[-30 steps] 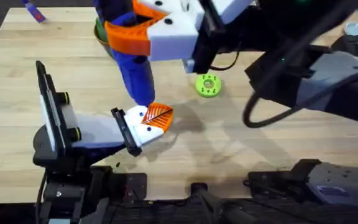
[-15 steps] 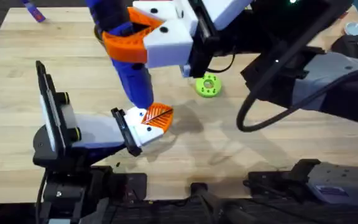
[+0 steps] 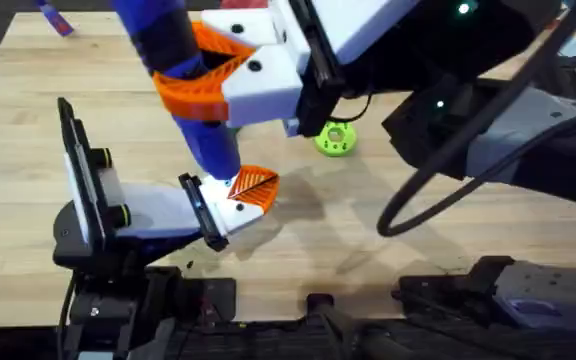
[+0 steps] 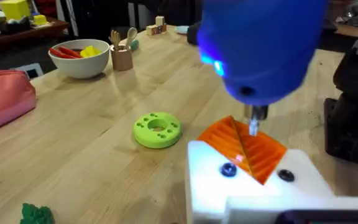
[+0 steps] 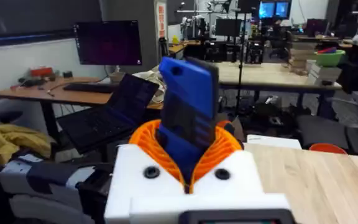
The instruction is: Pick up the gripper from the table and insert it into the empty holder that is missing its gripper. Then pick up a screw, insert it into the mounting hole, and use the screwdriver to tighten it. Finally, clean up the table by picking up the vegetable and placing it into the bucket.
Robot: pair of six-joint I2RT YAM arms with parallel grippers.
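My right gripper (image 3: 206,78) is shut on the blue screwdriver (image 3: 193,95), which is clamped between its orange ribbed pads (image 5: 225,146). The screwdriver leans, with its silver tip (image 4: 254,126) hovering above the orange gripper wedge (image 3: 256,188) seated in the white holder (image 3: 218,195) of my left arm. That left gripper (image 3: 238,198) lies low over the table, pointing right. A blue light glows on the screwdriver body (image 4: 260,43). A green leafy bit of the vegetable (image 4: 36,214) lies on the wood near the left gripper.
A green ring (image 3: 335,138) lies on the table right of the screwdriver. Farther off stand a white bowl (image 4: 79,57), a brown cup (image 4: 122,59) and a pink pouch (image 4: 5,93). A purple-blue stick (image 3: 56,20) lies at the far left corner.
The right gripper and the screwdriver's upper end have swung left and closer to the camera, while the tip stays at the holder. The left arm has not moved.
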